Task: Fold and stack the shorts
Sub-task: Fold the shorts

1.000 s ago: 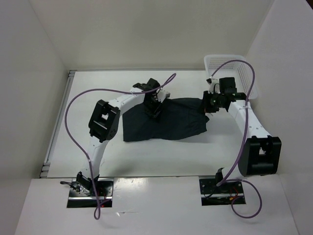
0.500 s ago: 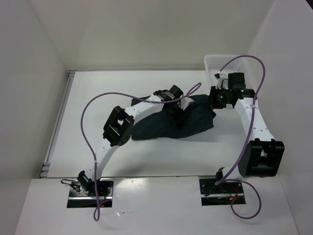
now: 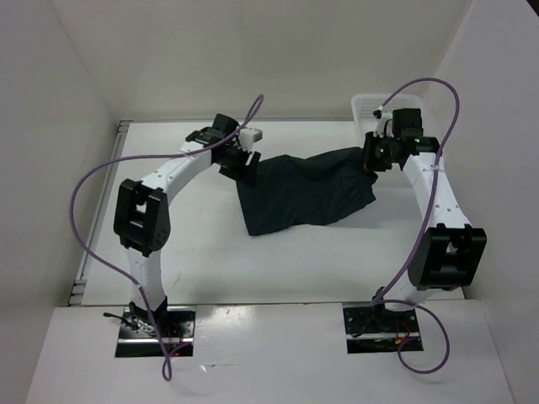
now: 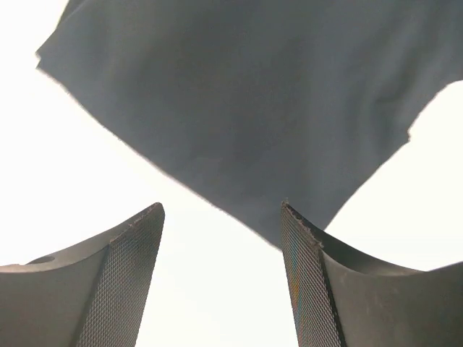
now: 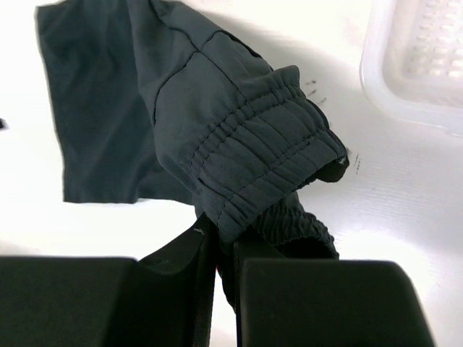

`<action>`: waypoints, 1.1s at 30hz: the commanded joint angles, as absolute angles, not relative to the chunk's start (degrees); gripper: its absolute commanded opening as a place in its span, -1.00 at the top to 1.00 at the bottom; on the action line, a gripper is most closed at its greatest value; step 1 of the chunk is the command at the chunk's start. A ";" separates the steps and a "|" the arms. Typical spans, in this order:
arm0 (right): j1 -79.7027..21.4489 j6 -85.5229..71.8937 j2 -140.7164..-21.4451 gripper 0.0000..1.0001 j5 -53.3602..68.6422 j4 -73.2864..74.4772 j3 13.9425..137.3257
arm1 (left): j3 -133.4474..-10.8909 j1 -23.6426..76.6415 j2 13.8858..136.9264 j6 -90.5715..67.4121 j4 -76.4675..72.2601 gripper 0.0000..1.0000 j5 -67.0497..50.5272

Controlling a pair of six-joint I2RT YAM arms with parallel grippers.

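Left jaws stand wide open and hold nothing: in the left wrist view the two dark fingers (image 4: 126,282) with fine mesh pads rise from the lower edge, and between them I see only the white bench (image 4: 217,289). Just ahead of them lie the shorts (image 4: 253,108), a flat sheet of charcoal fabric. One corner of the cloth comes very near to the finger on the right of that view, but I cannot tell if it touches. From the top view these jaws are just beside the upper left corner of the shorts (image 3: 303,189), at the end of my left arm (image 3: 168,172).

Right jaws are almost closed, and they pinch the gathered elastic waistband of the shorts (image 5: 246,152). The waistband bunches up above the fingers (image 5: 184,249) and folds over on itself, while the rest of the fabric goes away to the left and lies on the bench. In the top view this grip is at the far right end of the garment, where my right arm (image 3: 431,198) reaches in.

The shorts are spread across the middle of the bench between my two arms. The white lattice basket (image 3: 364,104) stands behind the right jaws at the far right corner of the bench; in the right wrist view the basket (image 5: 405,97) is near the waistband but apart from it
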State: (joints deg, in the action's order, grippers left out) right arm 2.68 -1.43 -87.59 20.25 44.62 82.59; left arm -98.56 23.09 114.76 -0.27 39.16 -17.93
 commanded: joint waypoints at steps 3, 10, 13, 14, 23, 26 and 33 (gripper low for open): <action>-1.84 -2.11 -89.38 1.00 15.82 44.12 87.71 | -91.76 21.98 114.43 0.00 38.76 -0.45 -16.96; -3.60 -3.34 -93.86 1.00 13.01 43.07 92.72 | -91.66 19.25 120.31 0.00 38.14 -0.45 -15.65; -6.41 -3.34 -94.39 1.00 11.51 43.07 94.13 | -92.45 18.20 124.96 0.00 37.53 -0.39 -14.85; -8.16 -3.34 -95.00 1.00 10.64 43.07 94.65 | -93.33 18.19 125.76 0.00 37.53 -0.33 -15.38; -12.74 -5.45 -100.72 1.00 4.67 41.49 100.62 | -95.62 18.19 128.23 0.00 33.58 0.36 -14.33; -16.43 -6.15 -103.87 1.00 3.25 40.96 103.78 | -98.51 18.19 128.76 0.00 33.57 0.36 -14.33; -21.70 -8.96 -111.97 1.00 -1.05 39.73 115.30 | -101.51 18.72 131.48 0.00 33.57 0.40 -15.38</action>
State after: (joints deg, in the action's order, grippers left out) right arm -20.49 -6.66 -110.67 1.48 43.62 109.49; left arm -100.55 18.44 128.20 -0.36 34.46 -15.29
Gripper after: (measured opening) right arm 0.135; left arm 0.299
